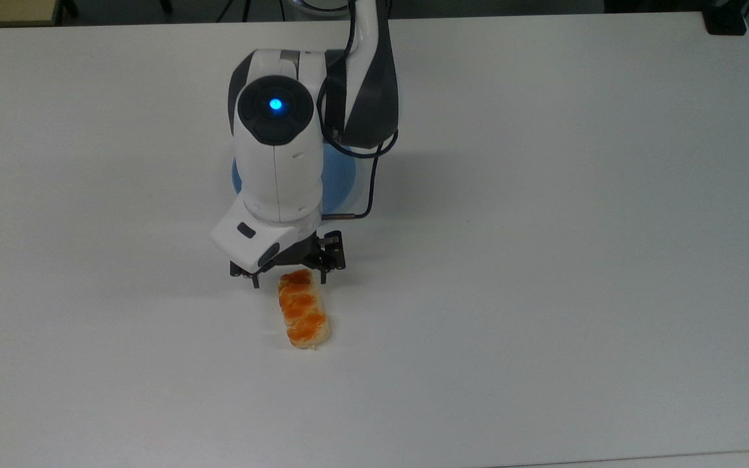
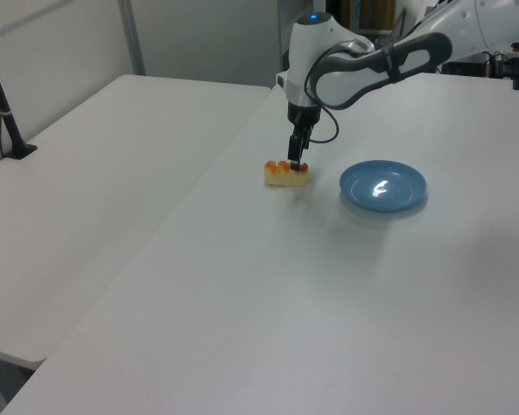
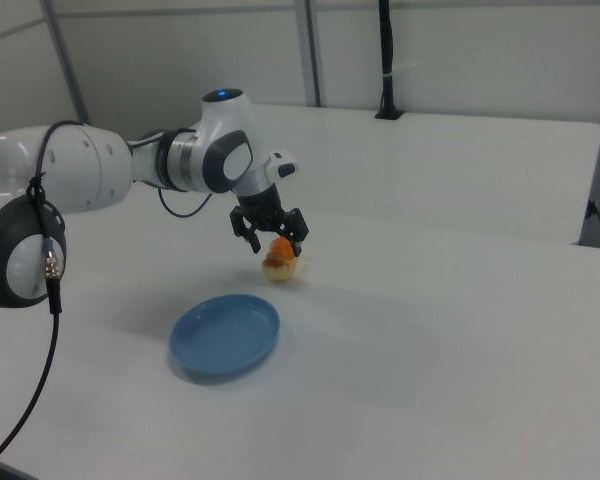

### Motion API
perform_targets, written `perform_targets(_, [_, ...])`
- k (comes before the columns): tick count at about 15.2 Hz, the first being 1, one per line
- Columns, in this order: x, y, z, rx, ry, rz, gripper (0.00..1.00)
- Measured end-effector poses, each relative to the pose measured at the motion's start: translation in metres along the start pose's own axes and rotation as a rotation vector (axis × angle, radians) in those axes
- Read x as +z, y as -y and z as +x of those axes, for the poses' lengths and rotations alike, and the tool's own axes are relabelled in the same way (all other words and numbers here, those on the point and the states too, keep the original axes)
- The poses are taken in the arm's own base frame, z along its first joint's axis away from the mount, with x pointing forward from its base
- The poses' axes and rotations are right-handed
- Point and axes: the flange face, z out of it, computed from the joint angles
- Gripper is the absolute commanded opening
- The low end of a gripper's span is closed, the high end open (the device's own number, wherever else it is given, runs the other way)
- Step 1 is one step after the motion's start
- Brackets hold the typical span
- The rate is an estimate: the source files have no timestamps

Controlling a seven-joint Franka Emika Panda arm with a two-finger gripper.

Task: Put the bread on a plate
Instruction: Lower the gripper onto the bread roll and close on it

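Probably soft and light, the bread point(image 1: 303, 316) is best pinched gently across its pale sides — the gripper point(image 1: 289, 278) is spread wide over its near end.

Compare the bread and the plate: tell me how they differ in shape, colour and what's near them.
The bread is oblong and lumpy; the plate is round, smooth and wider. The bread is orange-brown over cream; the plate is light blue. The open gripper straddles one end of the bread; the plate lies apart from it. Both rest on the white table.
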Motion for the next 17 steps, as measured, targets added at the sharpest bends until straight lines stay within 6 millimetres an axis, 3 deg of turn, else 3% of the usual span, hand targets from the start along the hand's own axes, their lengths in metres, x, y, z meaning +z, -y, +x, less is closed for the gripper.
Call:
perform_targets(5, [0.029,0.016,0.006,0.009,-0.025,-0.014,0.99])
perform_targets(12, [0.041,0.019,0.007,0.023,-0.031,-0.035,0.61])
perform_targets(17, [0.037,0.013,0.009,0.025,-0.039,-0.050,0.61])
